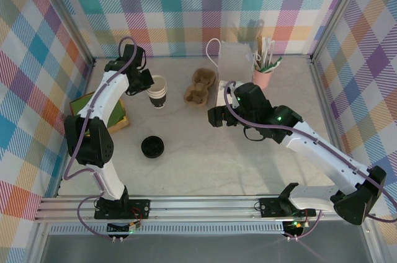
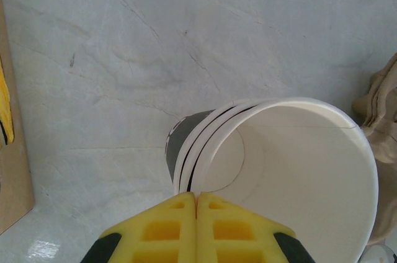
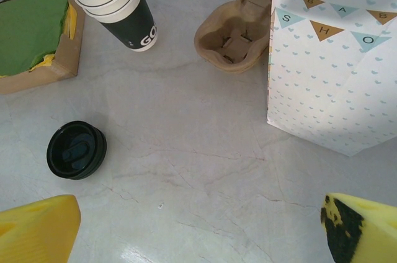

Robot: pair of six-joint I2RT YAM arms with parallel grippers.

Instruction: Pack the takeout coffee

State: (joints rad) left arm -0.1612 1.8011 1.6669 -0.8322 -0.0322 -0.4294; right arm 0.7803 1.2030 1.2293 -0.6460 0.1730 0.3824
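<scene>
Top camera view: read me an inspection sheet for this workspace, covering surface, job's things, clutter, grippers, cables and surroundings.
Surface: pale marbled table, no spills seen.
Job's things: white paper bag upright at the back, stack of lidless cups, loose black lid, pulp cup carrier.
Clutter: pink cup of stirrers, cardboard box with green inside.
Grippers: left gripper jaws shut at the stack's rim; right gripper jaws wide open, empty.
Cables: purple cable along each arm.
Surroundings: plaid cloth walls on three sides.
</scene>
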